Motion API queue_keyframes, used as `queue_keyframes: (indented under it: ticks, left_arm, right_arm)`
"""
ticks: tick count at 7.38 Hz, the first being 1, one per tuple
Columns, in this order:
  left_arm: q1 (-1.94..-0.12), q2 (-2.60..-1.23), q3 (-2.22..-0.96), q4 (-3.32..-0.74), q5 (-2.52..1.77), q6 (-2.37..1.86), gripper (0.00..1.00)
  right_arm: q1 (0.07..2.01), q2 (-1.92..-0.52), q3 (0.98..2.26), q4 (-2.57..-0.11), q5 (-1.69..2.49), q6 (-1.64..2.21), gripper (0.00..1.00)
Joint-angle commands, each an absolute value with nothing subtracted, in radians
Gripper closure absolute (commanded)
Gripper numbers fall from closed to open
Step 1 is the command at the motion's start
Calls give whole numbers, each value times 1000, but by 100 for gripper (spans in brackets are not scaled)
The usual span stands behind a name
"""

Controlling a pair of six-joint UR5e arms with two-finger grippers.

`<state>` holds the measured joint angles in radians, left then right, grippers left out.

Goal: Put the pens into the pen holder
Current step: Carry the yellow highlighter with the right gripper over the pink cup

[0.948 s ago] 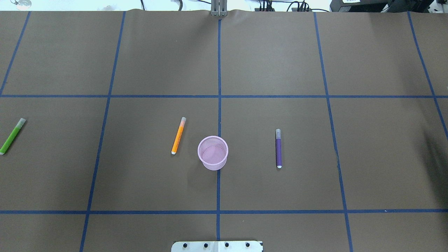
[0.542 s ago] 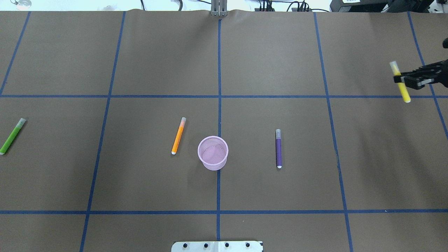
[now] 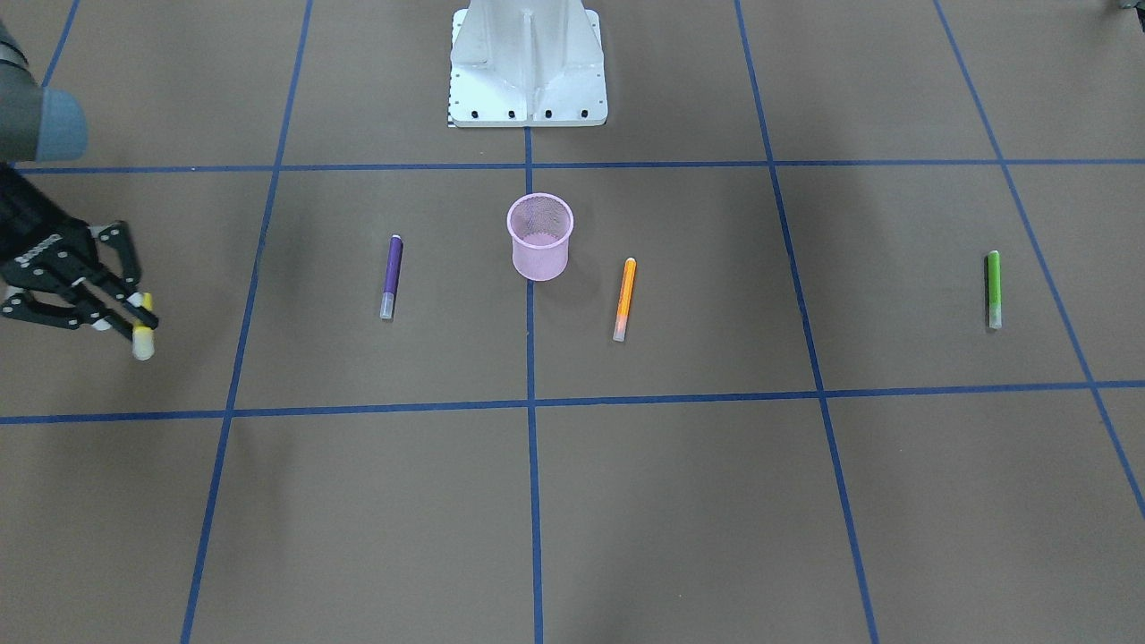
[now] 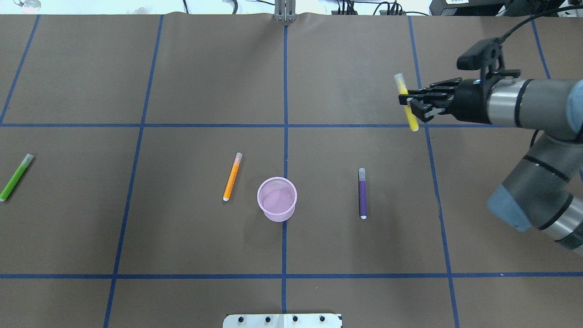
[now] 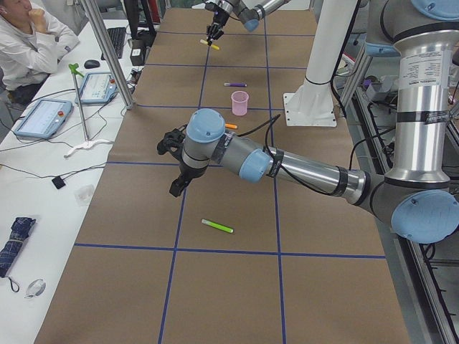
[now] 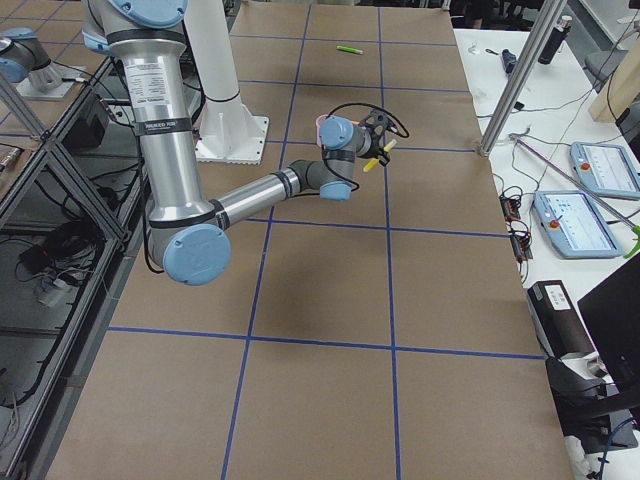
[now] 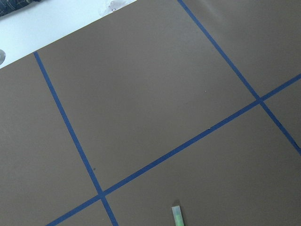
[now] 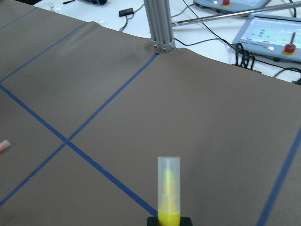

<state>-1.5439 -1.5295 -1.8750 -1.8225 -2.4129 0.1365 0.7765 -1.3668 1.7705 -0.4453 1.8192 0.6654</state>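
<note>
My right gripper [image 4: 413,105] is shut on the yellow pen [image 4: 406,102] and holds it in the air, cap end away from me, up and to the right of the purple pen [image 4: 362,193]. The yellow pen also shows in the front-facing view [image 3: 143,338] and the right wrist view [image 8: 169,195]. The pink pen holder [image 4: 277,198] stands upright at the centre. The orange pen [image 4: 232,176] lies just left of it. The green pen [image 4: 16,177] lies at the far left. My left gripper [image 5: 176,188] hovers near the green pen [image 5: 217,226]; it is open.
Blue tape lines grid the brown table. The robot's base plate [image 4: 282,320] is at the near edge and a metal post [image 4: 284,11] at the far edge. An operator [image 5: 29,43] sits beside a side table with tablets and cables.
My right arm has come in from the right edge and carried the yellow pen leftward over the table. The other pens and the pen holder have not moved.
</note>
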Motion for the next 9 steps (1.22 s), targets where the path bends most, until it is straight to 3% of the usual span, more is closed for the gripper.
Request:
queue_keyframes:
  ticks: [1,4,7,9]
  left_arm:
    - [-1540,-1529,-1867,-1822,-2413,137,0]
    - [-1534,-1529,-1861,-1821,-2413,137,0]
    - [-1534,-1529,-1861,-1821,-2413,137,0]
    - [-1534,-1528,-1861,-1821,-2413,138,0]
  right_arm:
    - [541,-1231,1770,-408,1576,661,100]
    - [294,-1134,1758,-414,1294,566,100]
    - [256,-1098,1701,-411,1223,519,91]
    - [256,-1066,1649,-408,1209,518,91]
